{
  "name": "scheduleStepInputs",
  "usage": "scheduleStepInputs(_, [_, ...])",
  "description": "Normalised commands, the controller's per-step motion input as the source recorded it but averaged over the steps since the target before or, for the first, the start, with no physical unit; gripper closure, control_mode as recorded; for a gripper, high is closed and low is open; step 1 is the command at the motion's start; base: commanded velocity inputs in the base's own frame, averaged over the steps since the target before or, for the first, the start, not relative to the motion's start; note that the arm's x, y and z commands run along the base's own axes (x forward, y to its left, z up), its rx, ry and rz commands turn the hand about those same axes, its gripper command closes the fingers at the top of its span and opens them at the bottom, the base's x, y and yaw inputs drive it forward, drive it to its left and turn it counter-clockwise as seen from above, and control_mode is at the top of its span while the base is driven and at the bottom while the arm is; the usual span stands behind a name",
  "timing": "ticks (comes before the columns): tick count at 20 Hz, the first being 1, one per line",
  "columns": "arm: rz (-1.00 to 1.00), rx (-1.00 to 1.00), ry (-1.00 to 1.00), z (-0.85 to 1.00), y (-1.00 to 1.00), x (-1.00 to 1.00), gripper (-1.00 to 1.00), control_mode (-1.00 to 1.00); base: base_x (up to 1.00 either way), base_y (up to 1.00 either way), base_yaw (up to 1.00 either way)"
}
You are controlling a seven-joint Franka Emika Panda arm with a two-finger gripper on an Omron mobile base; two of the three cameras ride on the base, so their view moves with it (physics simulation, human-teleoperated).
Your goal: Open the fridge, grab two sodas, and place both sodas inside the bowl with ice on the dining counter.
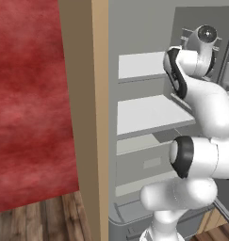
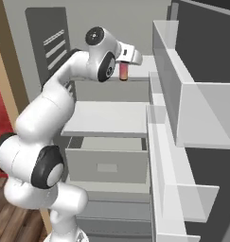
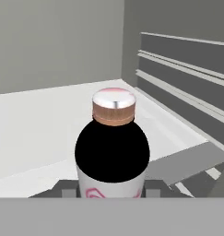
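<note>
The fridge stood open, its door swung off to the right with its white door racks showing, and the arm held the hand at the front edge of the upper shelf. The pincer was closed around the upper body of a soda bottle, its two dark tips pressed against either side of the white label with pink markings; in the right base view the same bottle showed as a pinkish shape just below the hand, held upright in the air just in front of the shelf's edge. In my judgement the step in hand was drawing this first soda out of the fridge, and doing it well would mean keeping the base clear of the shelf, keeping the bottle upright, then backing straight out along the reach so that neither bottle nor wrist caught the ribbed right inner wall or the door racks close by. The grip sat high on the bottle, so a slow retreat would limit any tipping. The bottle's foot showed below the hand, clear of the shelf. In the left base view the arm's own links covered the hand. The second soda, the bowl with ice and the dining worktop lay outside these views.
</note>
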Motion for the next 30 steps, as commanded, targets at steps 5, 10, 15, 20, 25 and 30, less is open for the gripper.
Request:
scheduleStepInputs(5, [0.01,0.00,0.00,0.04,0.45,-1.00,1.00,-1.00,0.00,0.00,0.00])
scheduleStepInputs(10, [0.00,0.00,0.00,0.18,0.42,-1.00,1.00,-1.00,0.00,0.00,0.00])
scheduleStepInputs(15, [0.00,0.00,0.00,0.27,0.33,-1.00,1.00,-1.00,0.00,0.00,0.00])
scheduleStepInputs(20, [0.00,0.00,0.00,0.14,0.21,-1.00,1.00,-1.00,0.00,0.00,0.00])
scheduleStepInputs(25, [0.00,0.00,-0.03,-0.17,0.01,-1.00,1.00,-1.00,0.00,0.00,0.00])
scheduleStepInputs(30, [0.00,-0.01,-0.04,-0.21,-0.01,-0.91,1.00,-1.00,0.00,0.00,0.00])
